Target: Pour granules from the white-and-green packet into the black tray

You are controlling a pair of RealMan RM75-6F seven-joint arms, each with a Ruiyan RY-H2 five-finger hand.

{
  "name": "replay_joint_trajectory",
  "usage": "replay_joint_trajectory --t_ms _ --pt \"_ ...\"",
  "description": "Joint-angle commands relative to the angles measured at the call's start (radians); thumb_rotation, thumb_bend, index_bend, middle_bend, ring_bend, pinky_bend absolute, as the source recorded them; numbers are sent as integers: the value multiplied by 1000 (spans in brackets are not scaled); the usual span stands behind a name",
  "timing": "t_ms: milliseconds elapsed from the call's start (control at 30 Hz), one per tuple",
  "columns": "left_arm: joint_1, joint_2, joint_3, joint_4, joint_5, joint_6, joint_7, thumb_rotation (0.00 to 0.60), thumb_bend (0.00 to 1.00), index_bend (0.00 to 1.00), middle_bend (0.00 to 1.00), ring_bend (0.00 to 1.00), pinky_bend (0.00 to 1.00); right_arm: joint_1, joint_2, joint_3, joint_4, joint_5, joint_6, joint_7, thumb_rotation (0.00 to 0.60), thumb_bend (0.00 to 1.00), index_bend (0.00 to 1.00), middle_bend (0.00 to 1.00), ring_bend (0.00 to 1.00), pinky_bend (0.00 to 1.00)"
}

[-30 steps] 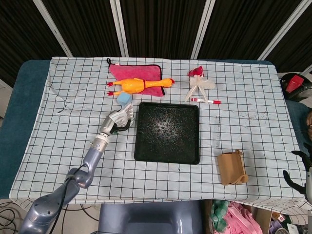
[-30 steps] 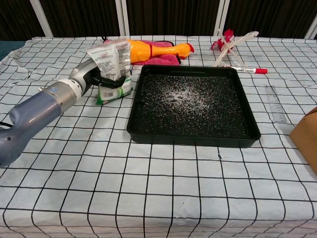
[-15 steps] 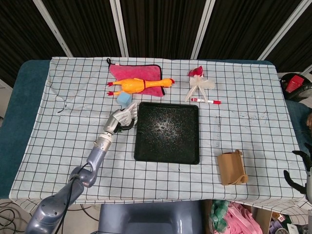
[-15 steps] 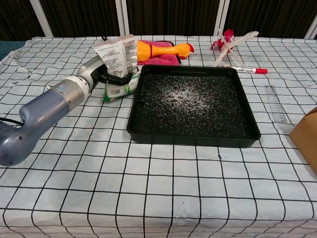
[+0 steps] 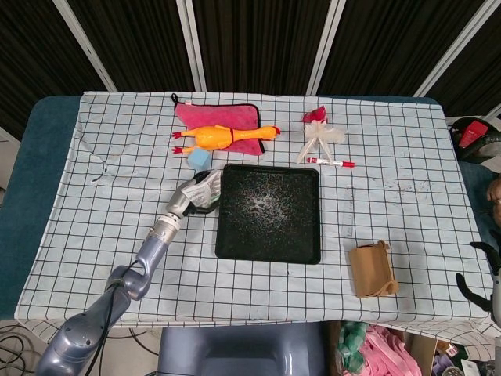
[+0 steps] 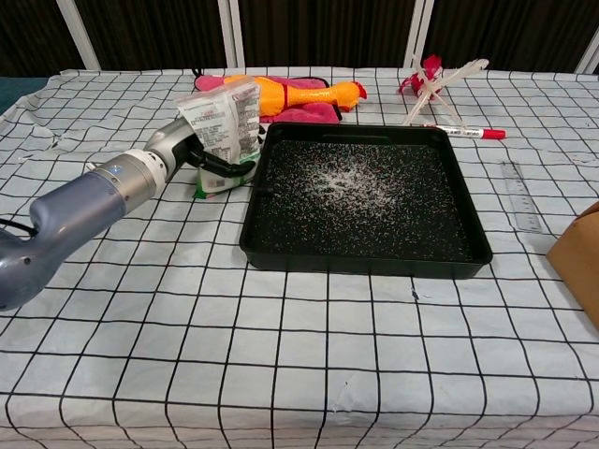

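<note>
My left hand (image 6: 208,155) (image 5: 188,200) grips the white-and-green packet (image 6: 225,131) (image 5: 202,191) just left of the black tray (image 6: 468,251) (image 5: 268,252). The packet stands roughly upright with its lower end close to the cloth beside the tray's left wall. White granules (image 6: 351,180) (image 5: 262,200) lie scattered over the tray floor, thickest near its middle. My right hand (image 5: 479,274) shows only at the far right edge of the head view, off the table, with dark fingers spread and nothing in them.
A yellow rubber chicken (image 5: 223,135) lies on a pink cloth (image 5: 243,116) behind the tray, with a small blue block (image 5: 199,159) beside it. A red-capped pen (image 5: 331,162) and a white bundle (image 5: 317,139) lie at the back right. A brown paper bag (image 5: 371,269) sits at the front right.
My left hand has carried the packet a little rightward, closer to the tray's left wall, and it now sits slightly lower. The granules in the tray look the same.
</note>
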Motion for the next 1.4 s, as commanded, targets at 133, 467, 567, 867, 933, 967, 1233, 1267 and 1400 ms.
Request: replay_joint_trajectory --t_ms 133,467,567,867,933,967,1233,1267,1400 --pt "9 26 8 -33 13 47 27 600 319 199 177 31 158 0 -1 -1 2 -4 2 -1 600 246 300 86 145 288" --pt "45 90 30 -137 38 127 110 600 319 190 161 32 155 1 -2 -1 3 -7 2 -4 600 246 299 86 145 288" --pt "66 124 38 -197 41 146 157 600 319 188 154 32 143 0 -2 -1 3 -6 4 -4 600 246 299 86 145 288" --pt "160 314 50 -513 44 251 354 600 318 165 141 31 117 0 -2 -2 3 -8 4 -7 600 246 300 86 145 288" --pt "191 385 49 -628 31 274 451 600 318 153 134 32 107 1 -2 -2 2 -9 4 -8 600 246 300 86 145 288" --pt "207 426 47 -698 17 276 503 600 318 145 130 32 103 1 -2 -2 2 -9 4 -8 600 245 300 86 145 288" --pt "312 744 67 -1126 -55 299 821 600 318 151 138 32 90 0 -2 -3 0 -11 6 -14 600 246 300 86 145 287" --pt "329 787 75 -1174 -61 309 868 600 318 153 140 31 90 0 -2 -3 0 -12 6 -14 600 246 300 86 145 287" --pt "396 930 94 -1321 -90 375 1035 600 321 166 141 32 90 1 -1 -3 -1 -8 2 -12 600 245 300 86 145 287"
